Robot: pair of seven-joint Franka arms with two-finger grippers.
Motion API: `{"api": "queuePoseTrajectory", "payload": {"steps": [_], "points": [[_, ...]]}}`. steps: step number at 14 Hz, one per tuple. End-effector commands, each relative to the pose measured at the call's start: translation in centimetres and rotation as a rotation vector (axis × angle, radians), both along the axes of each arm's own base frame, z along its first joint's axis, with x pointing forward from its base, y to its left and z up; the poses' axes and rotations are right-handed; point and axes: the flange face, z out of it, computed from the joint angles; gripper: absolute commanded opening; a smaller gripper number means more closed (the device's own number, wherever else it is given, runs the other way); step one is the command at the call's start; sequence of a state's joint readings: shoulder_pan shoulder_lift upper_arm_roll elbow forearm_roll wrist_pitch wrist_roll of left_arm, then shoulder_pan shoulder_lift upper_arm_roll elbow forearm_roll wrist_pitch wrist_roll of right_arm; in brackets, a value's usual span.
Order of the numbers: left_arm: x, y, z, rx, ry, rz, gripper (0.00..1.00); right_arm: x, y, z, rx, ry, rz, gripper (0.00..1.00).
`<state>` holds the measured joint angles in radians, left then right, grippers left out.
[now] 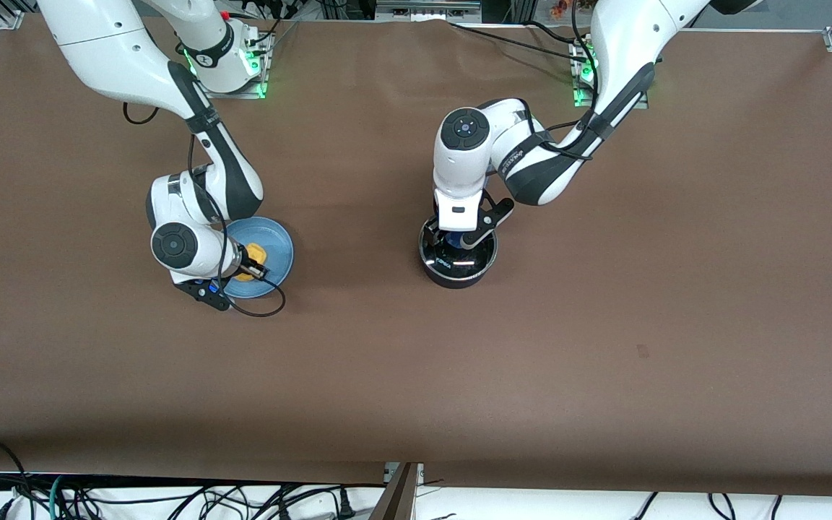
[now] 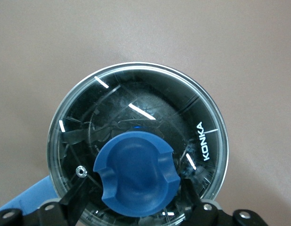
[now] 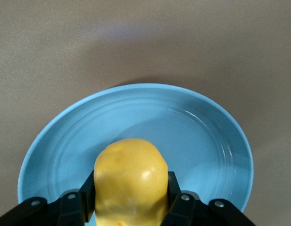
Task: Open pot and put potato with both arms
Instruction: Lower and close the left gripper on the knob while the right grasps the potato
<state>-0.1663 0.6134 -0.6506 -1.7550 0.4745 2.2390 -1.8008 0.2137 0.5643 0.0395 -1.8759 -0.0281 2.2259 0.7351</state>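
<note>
Already the right gripper (image 3: 130,207) pinches the firm, light potato (image 3: 130,181) across its middle over the plate (image 3: 209,141), while the left gripper (image 2: 136,207) straddles the fragile lid's knob (image 2: 135,173), fingers wide and unclosed, atop the pot (image 1: 457,267)

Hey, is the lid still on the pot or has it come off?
On. The glass lid sits flat over the pot, its rim ringing the top; the left gripper straddles the blue knob.

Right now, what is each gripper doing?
Left gripper: open, fingers either side of the lid's blue knob on the pot.
Right gripper: shut on the potato, over the plate.
</note>
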Motion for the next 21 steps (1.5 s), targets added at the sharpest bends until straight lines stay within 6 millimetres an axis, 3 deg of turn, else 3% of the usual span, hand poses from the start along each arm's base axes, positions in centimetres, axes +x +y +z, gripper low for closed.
{"api": "queuePoseTrajectory", "payload": {"steps": [1, 8, 16, 21], "points": [[0.39, 0.09, -0.27, 0.011, -0.037, -0.001, 0.86, -0.65, 0.15, 0.82, 0.01, -0.009, -0.01, 0.29], [0.96, 0.68, -0.34, 0.007, -0.041, 0.006, 0.83, -0.67, 0.34, 0.92, 0.011, -0.011, -0.007, 0.29], [1.09, 0.83, -0.34, 0.007, -0.041, 0.005, 0.65, -0.64, 0.44, 0.98, 0.011, -0.012, -0.005, 0.29], [1.16, 0.91, -0.34, 0.007, -0.041, 0.005, 0.48, -0.32, 0.6, 1.64, 0.014, -0.026, -0.003, 0.29]]}}
